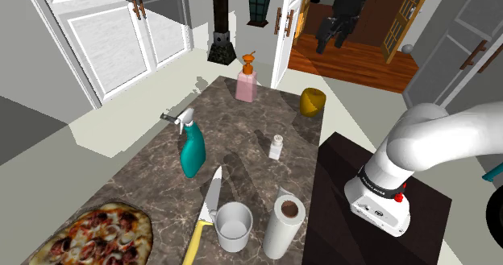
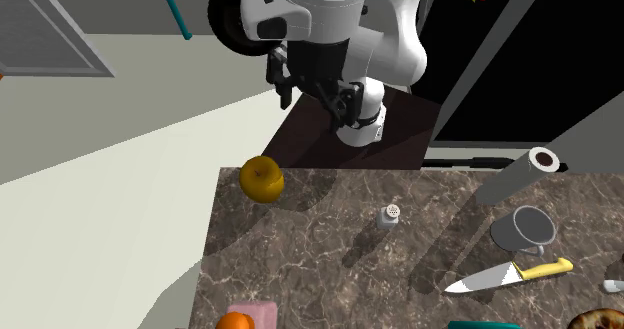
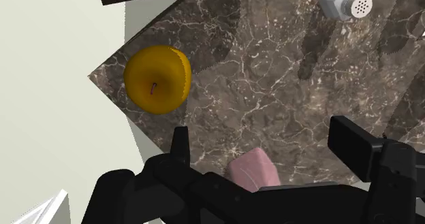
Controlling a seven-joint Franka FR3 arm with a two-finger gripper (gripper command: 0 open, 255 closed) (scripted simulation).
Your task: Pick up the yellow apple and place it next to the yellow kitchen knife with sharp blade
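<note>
The yellow apple (image 1: 312,101) (image 2: 262,179) (image 3: 157,78) sits at a far corner of the dark marble table (image 1: 242,159), close to two edges. The kitchen knife (image 1: 205,215) (image 2: 510,275), with a yellow handle and a bare steel blade, lies flat at the opposite end beside a white cup. My black gripper (image 1: 334,31) (image 2: 315,89) (image 3: 265,148) hangs high above the apple's end of the table, well clear of it. Its fingers (image 3: 354,144) stand apart with nothing between them.
On the table stand a teal spray bottle (image 1: 192,146), a pink soap dispenser (image 1: 247,82) (image 3: 252,169), a small shaker (image 1: 276,146) (image 2: 390,215) (image 3: 347,3), a white cup (image 1: 234,225), a paper towel roll (image 1: 284,221) and a pizza (image 1: 97,235). The dark stand (image 1: 355,175) adjoins the table.
</note>
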